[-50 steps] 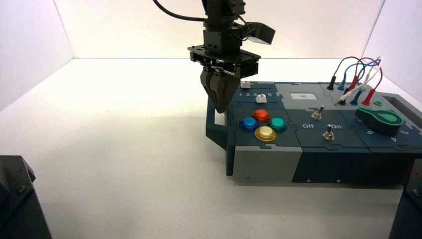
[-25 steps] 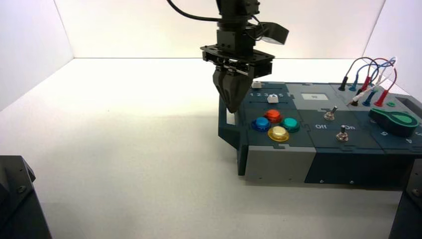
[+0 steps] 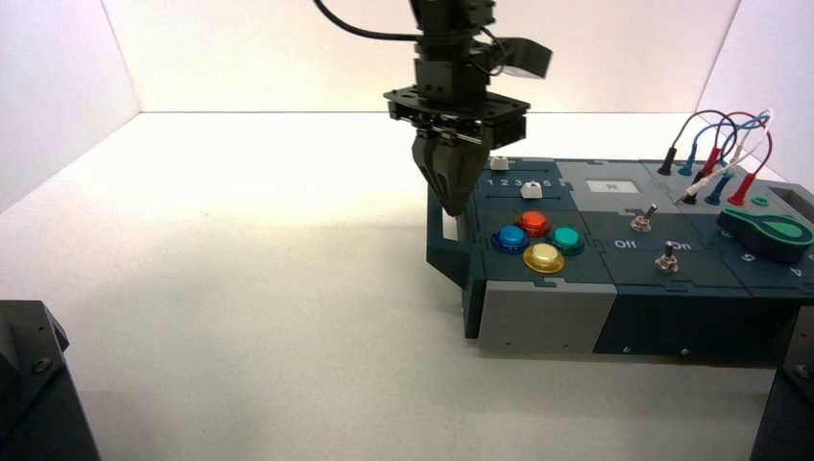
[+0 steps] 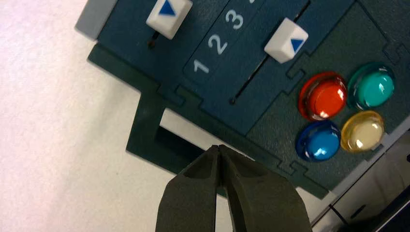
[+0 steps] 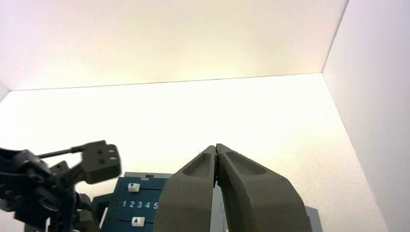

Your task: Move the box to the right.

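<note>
Hanging over the box's [image 3: 614, 279] left end, the left gripper [image 3: 455, 204] has its fingers pressed flat together, nothing between them, and the tip points down into the open loop of the box's left side handle [image 3: 444, 245]. From the left wrist view the closed tip [image 4: 219, 151] sits down inside the loop of that handle [image 4: 147, 128], at its inner edge, right where the handle meets the box's top panel; whether the fingers actually touch the box cannot be told.

The box sits on the white table [image 3: 250, 288] to the right of centre, its right end running up to the picture's edge. On the box's top, nearest the gripper, two white sliders [image 4: 168, 13] with blue arrows flank a row of numbers, and beside them sits the cluster of four round buttons: red [image 4: 324, 96], teal [image 4: 372, 89], blue [image 4: 319, 142] and yellow [image 4: 362, 131]. Further along the box from the buttons come two toggle switches [image 3: 643, 221], then the green dial [image 3: 768, 235], with the coloured plug wires [image 3: 720, 154] arching above the box's far right corner.

The right gripper [image 5: 217, 166] is up high and back from the box, fingers shut tight on nothing, looking down on the sliders' end of the box [image 5: 138, 205] and on the left arm's wrist [image 5: 53, 183] beside it.
</note>
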`<state>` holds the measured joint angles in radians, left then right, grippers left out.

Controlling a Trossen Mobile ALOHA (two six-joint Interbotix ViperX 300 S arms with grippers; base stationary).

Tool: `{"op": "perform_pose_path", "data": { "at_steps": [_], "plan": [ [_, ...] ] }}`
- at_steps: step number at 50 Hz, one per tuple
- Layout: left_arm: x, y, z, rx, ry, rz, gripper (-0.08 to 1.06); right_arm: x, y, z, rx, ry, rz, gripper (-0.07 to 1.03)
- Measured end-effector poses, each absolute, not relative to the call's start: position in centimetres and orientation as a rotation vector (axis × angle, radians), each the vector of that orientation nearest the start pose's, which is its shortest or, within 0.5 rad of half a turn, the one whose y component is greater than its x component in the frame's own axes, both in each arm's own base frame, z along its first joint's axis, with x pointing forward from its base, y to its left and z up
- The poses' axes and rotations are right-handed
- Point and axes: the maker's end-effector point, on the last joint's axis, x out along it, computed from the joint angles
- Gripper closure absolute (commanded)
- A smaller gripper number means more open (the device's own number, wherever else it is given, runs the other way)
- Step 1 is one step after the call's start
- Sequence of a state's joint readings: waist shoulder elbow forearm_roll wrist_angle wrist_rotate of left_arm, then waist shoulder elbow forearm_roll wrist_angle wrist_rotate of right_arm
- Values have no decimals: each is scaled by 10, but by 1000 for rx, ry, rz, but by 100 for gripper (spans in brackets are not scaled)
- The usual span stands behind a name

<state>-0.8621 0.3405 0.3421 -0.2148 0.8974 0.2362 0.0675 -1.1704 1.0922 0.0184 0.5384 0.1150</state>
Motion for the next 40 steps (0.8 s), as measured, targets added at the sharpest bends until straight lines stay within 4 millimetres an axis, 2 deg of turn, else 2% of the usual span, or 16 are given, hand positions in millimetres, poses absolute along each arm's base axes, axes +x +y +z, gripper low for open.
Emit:
{"op": "perform_pose_path", "data": {
  "at_steps": [9, 10, 13, 24, 30, 31, 40],
  "plan": [
    [228, -297, 43, 593, 1482, -857, 101, 204, 15, 243, 115, 469, 45, 98],
    [231, -293, 53, 568, 1462, -843, 101, 205, 16, 242, 116, 472, 45, 98],
    [233, -292, 68, 545, 1430, -839, 101, 205, 16, 241, 118, 477, 45, 98],
    [227, -289, 124, 489, 1293, -865, 101, 208, 17, 235, 124, 506, 46, 99],
    [225, -284, 133, 471, 1277, -858, 101, 208, 17, 235, 125, 509, 46, 99],
    [223, -282, 139, 462, 1262, -857, 101, 209, 17, 234, 126, 514, 47, 98],
    [217, -275, 136, 459, 1277, -844, 101, 209, 18, 231, 128, 528, 49, 98]
  ]
}}
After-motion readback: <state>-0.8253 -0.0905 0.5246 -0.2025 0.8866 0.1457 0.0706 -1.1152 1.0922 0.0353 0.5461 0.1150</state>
